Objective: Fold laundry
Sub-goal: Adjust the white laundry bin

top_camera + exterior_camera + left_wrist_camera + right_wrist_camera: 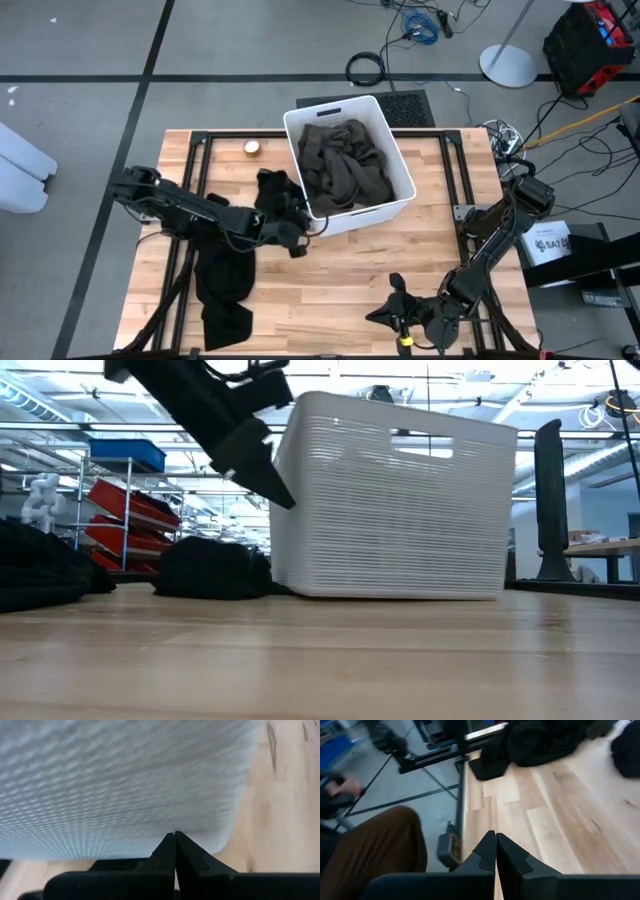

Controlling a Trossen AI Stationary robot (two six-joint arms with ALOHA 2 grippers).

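Note:
The white bin [395, 205] stands mid-table with dark olive-grey laundry [345, 160] heaped inside it. A black clump [272, 190] lies on the table against the bin's left side. A longer black garment [225, 290] lies spread on the table at the near left. My left gripper [175, 836] is shut and empty, its tips at the bin's outer wall by the near left corner [310, 235]. My right gripper [495, 837] is shut and empty above the table's near edge [378, 317]. My left gripper's shut fingertips [172, 842] stand right at the bin's ribbed wall [150, 795], slanting down from the table's left. Whether they touch the wall, I cannot tell.
A small round object [252, 148] lies at the table's far left. Bare wood [330, 290] lies between the black garment and my right gripper. In the right wrist view a person's brown-clad leg [375, 850] shows beyond the table's edge.

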